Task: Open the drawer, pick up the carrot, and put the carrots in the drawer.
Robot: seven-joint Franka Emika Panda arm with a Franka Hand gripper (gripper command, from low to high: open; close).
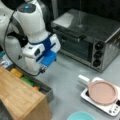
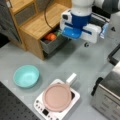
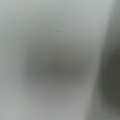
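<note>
Gripper (image 2: 86, 44) seemingly empty above counter beside open drawer.

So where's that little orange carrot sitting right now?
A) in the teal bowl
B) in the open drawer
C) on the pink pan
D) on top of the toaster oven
B: in a front view the carrot lies inside the pulled-out drawer of the wooden cabinet.

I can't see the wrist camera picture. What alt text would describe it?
Only a blurred pale grey surface fills the wrist view, darkening into shadow toward the right edge. No gripper, drawer or carrot shows in it.
</note>
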